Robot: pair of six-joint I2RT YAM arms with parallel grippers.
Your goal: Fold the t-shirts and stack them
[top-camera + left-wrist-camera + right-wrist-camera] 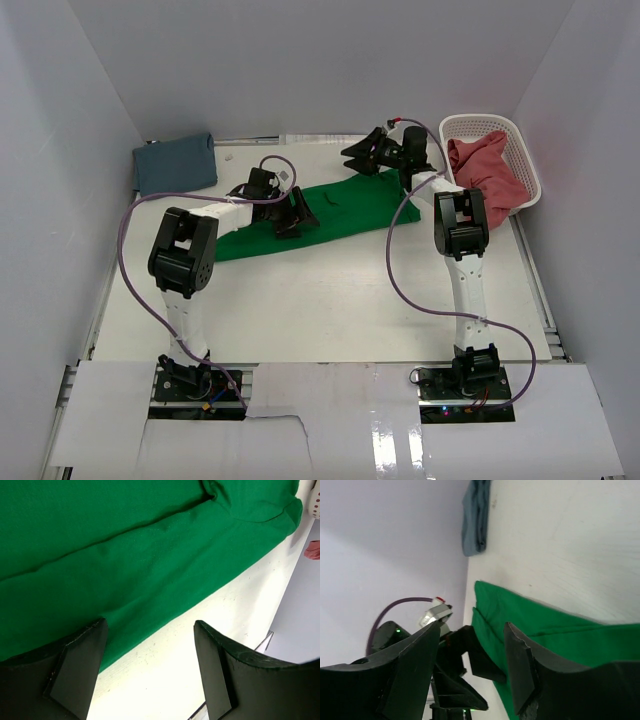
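Note:
The bright green t-shirt (340, 210) lies as a long folded band across the middle of the table. My left gripper (297, 215) is open and empty just above its near edge; in the left wrist view the green cloth (125, 545) fills the frame ahead of the gripper (150, 665). My right gripper (362, 158) is open and empty, raised over the shirt's back right end (560, 630). The slate blue t-shirt (175, 163) lies folded at the back left and also shows in the right wrist view (476, 515). The pinkish red t-shirt (485, 172) is bunched in the basket.
The white lattice basket (527, 165) stands at the back right against the wall. White walls close in the table on the left, back and right. Purple cables loop from both arms over the table.

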